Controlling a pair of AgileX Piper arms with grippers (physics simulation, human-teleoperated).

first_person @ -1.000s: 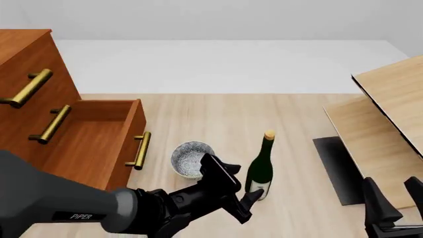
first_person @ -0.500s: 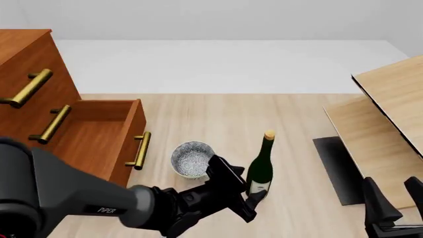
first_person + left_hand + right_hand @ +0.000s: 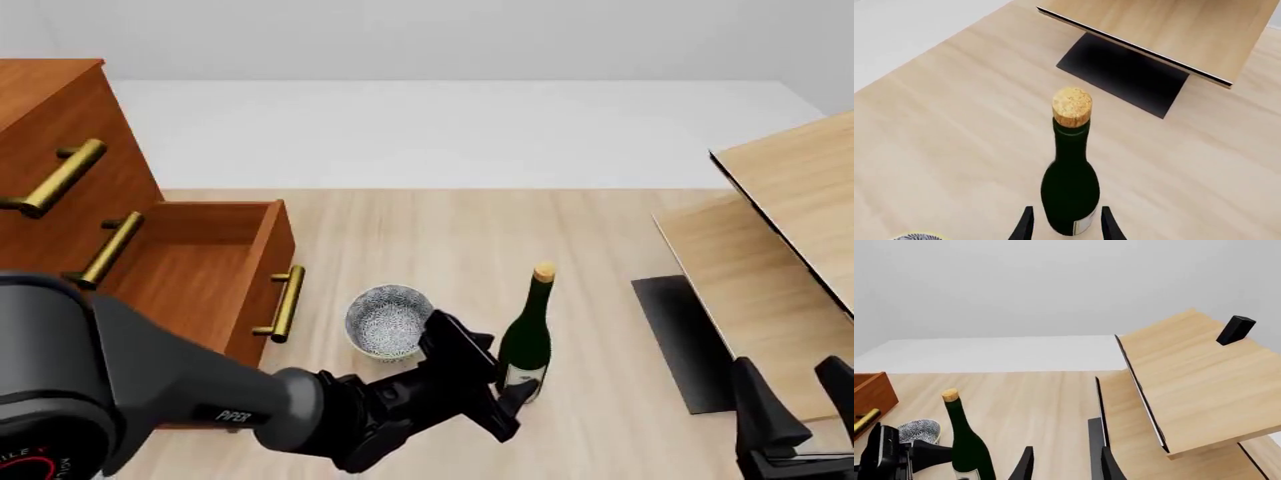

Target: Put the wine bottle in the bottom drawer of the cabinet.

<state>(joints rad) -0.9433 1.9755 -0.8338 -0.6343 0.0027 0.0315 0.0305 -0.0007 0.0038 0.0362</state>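
Left wrist view: the wine bottle (image 3: 1069, 200) stands upright on the table, its base between the left gripper (image 3: 1065, 226) fingers, which look parted with a sliver of gap either side, so not clamped yet. Front view: the bottom drawer (image 3: 200, 290) of the cabinet (image 3: 54, 150) is already pulled open beside a speckled bowl (image 3: 387, 320), leaving grab, lift and drop-in to do. Right wrist view: the right gripper (image 3: 1065, 466) sits idle near the pale boards (image 3: 1194, 385), fingers apart and empty.

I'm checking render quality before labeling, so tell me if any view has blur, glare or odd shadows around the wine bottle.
Left wrist view: sharp, wine bottle matte, no glare. Front view: crisp, flat even light; only the dark patch under the pale boards reads as shadow. Right wrist view: equally sharp, plain bright backdrop, no highlights on the glass.
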